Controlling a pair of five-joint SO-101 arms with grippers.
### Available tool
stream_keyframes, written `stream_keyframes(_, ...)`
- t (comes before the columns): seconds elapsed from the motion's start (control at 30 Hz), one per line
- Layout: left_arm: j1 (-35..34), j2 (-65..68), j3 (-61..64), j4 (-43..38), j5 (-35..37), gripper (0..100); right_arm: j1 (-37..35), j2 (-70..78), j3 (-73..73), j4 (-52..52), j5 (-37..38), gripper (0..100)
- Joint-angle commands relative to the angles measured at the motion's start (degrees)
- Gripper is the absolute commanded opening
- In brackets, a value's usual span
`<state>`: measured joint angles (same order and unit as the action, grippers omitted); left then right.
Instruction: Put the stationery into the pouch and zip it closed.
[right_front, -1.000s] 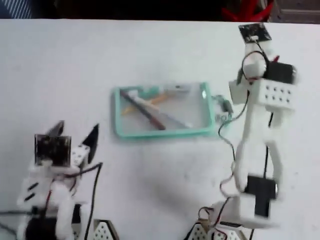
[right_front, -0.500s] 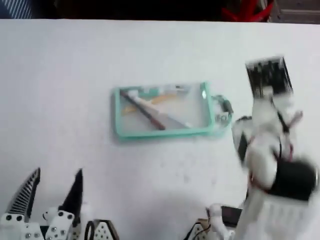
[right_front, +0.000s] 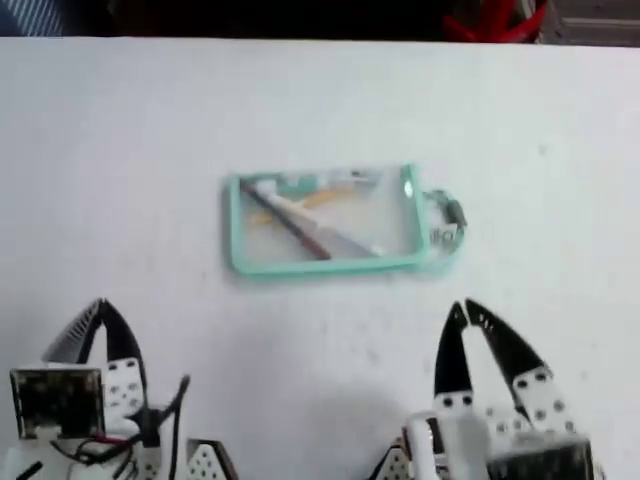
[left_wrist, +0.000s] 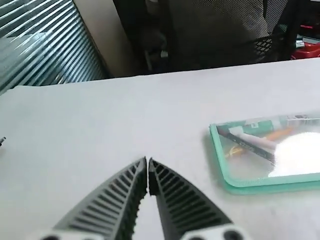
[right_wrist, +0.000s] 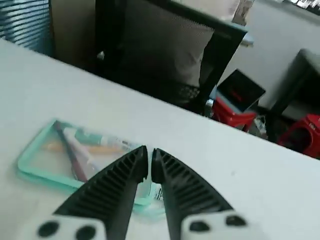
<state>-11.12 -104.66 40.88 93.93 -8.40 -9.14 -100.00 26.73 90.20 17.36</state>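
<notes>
From the high view I see the pouch (right_front: 330, 266) lying flat in the middle of the white counter (right_front: 150, 130), with the stationery (right_front: 296, 216) visible through its clear face and a small pull loop (right_front: 446, 222) at its right end. My left tool (right_front: 103, 304) sits at the lower left of the frame, tips pinched together on nothing. My right tool (right_front: 463, 306) sits at the lower right, drawn to a narrow slit and also bare. Both are well apart from the pouch, with bare counter between. On the left wrist view, the left tool (left_wrist: 147, 160) has its tips touching, and the pouch (left_wrist: 220, 161) lies off to one side beyond them, with window blinds (left_wrist: 40, 45) and a dark chair (left_wrist: 215, 30) past the counter's far edge. On the right wrist view, the right tool (right_wrist: 149, 150) partly covers the pouch (right_wrist: 29, 150), and a chair (right_wrist: 165, 55) and a red stool (right_wrist: 310, 131) stand behind.
</notes>
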Motion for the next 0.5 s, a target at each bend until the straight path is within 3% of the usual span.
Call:
stream_keyframes(0.0, -0.57, 0.13, 1.23, -1.49, -0.62, 2, 2.42, -3.65, 3.16, -0.66, -1.23, 1.7)
stream_keyframes(0.13, -0.48, 0.13, 5.01, -2.9, -0.53, 2, 2.77, -2.86, 6.24, 1.36, -1.32, 1.7)
stream_keyframes(0.3, -0.48, 0.13, 14.59, -7.38, 4.57, 2, 2.68, -3.21, 10.11, 0.84, -0.97, 2.1)
stream_keyframes(0.47, -0.31, 0.13, 25.85, -13.71, 5.27, 2, 3.21, -3.21, 23.56, -9.63, -0.79, 2.2)
